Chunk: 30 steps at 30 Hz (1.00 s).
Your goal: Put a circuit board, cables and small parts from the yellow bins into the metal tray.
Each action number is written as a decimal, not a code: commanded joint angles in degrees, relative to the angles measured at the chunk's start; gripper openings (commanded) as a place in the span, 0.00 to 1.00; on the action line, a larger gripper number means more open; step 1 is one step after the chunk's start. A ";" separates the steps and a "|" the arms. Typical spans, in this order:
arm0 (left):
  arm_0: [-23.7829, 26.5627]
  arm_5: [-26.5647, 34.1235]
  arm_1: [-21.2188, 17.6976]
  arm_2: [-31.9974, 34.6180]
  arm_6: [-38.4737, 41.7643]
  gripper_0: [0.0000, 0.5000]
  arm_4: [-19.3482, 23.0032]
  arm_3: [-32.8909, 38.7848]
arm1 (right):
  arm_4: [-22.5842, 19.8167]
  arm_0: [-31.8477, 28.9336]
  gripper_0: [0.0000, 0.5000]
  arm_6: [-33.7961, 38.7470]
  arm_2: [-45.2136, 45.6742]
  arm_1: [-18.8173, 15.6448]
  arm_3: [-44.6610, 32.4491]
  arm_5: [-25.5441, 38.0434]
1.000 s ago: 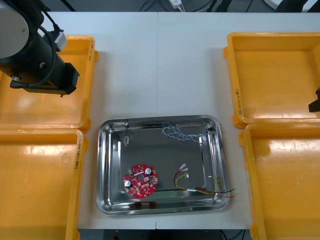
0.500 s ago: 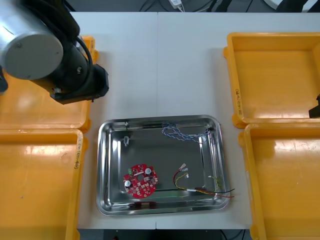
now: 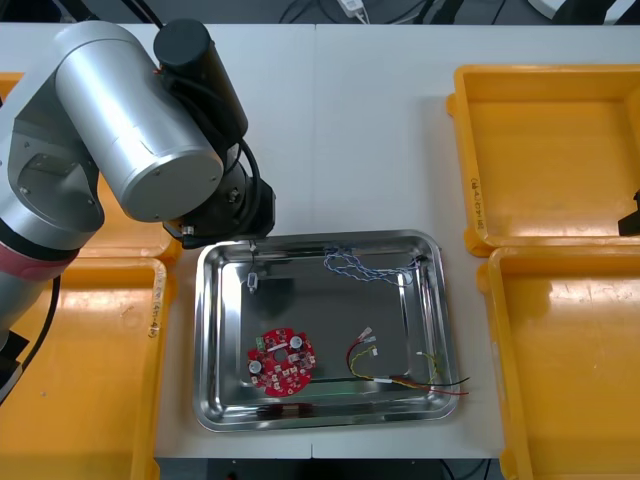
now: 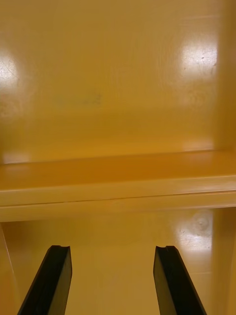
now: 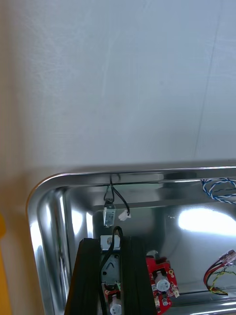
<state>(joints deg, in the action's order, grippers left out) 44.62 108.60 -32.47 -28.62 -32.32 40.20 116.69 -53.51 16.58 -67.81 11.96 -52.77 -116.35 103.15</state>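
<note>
Jaws of left arm point(image 3: 130, 120) clamp black cable point(image 5: 111, 266) above tray point(image 5: 49, 221).

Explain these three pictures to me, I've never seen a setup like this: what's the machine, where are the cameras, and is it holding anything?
This is a two-armed robot sorting parts at a light table. The wide picture looks down from above its arms. It shows yellow bins at both sides and a metal tray between them. In the tray lie a round red circuit board, a twisted blue and white cable and a red and yellow cable. The big grey left arm is at the tray's far left corner. The two upright pictures come from cameras on the wrists. The left gripper is shut on a black cable above the tray. The right gripper is open, holding nothing, over a right-side bin.
</note>
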 commanded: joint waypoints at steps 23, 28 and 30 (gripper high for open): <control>-5.86 -9.82 2.68 -9.70 10.26 0.00 -8.03 1.17 | -0.54 -0.49 0.97 3.65 2.10 -2.51 -0.37 0.12; -7.01 -11.66 2.59 -10.41 10.26 0.00 -8.91 0.21 | -0.54 -0.49 0.97 3.65 2.10 -2.51 -0.37 0.12; -7.36 -12.45 2.59 -10.41 10.08 0.00 -8.99 -0.32 | -0.54 -0.49 0.97 3.65 2.10 -2.51 -0.37 0.12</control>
<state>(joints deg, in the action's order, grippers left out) 38.24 97.57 -31.18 -38.19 -22.87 31.94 116.41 -53.70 16.56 -65.69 11.98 -52.78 -116.34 103.18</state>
